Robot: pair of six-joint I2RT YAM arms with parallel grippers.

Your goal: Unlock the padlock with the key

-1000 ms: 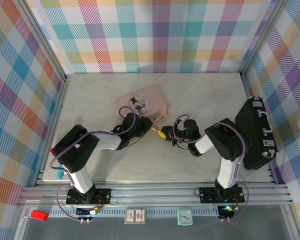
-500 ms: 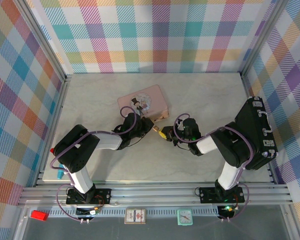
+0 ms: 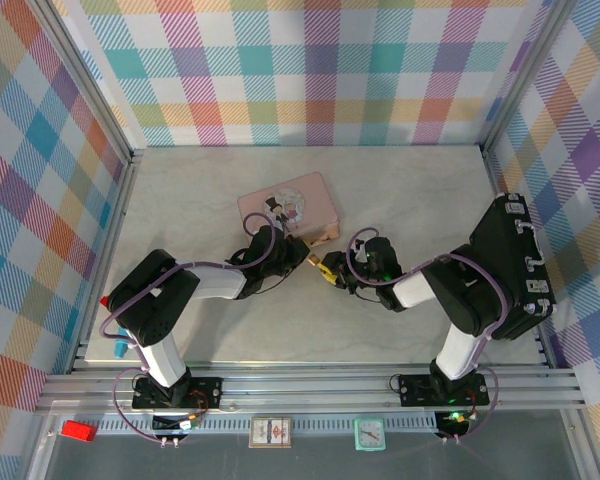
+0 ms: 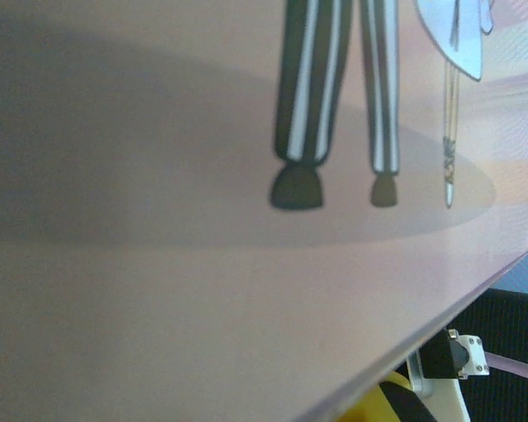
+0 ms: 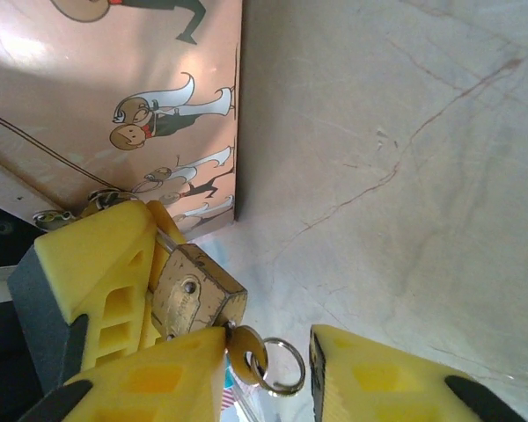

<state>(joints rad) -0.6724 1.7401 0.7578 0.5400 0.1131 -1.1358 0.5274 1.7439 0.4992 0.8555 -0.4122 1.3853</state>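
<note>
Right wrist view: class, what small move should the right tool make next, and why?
Probably keep opening the right tool to let go of the key. The key sits in the padlock, held by the left tool, and the right tool's jaws stand apart around it.

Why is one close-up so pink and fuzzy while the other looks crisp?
Left wrist view: the pink tin sits very close to the lens, so its print blurs and a broad shadow crosses it. Right wrist view: padlock and key are in focus, evenly lit.
</note>
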